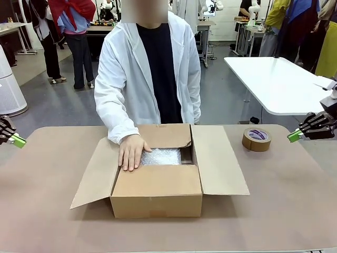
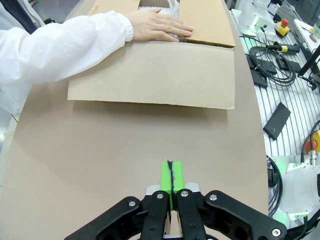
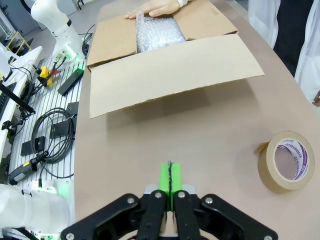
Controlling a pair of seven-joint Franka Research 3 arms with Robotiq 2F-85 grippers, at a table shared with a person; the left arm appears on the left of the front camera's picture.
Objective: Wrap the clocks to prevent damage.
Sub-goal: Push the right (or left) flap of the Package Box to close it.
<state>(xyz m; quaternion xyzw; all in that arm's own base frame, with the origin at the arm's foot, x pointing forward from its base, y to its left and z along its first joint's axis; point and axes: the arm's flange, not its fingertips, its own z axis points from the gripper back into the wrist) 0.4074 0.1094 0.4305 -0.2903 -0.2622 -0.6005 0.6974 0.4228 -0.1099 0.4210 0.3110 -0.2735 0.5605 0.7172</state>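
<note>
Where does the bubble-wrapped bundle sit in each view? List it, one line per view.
Front: bubble-wrapped bundle centre, inside the open cardboard box.
Left wrist: bundle at top edge, beyond the box flap.
Right wrist: bundle top centre, in the box.
Shared landmark: the person's hand beside it.

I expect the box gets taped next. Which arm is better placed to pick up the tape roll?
Likely the right: the tape roll lies close to the right gripper, while the cardboard box stands between it and the left gripper. Both are shut and empty.
</note>
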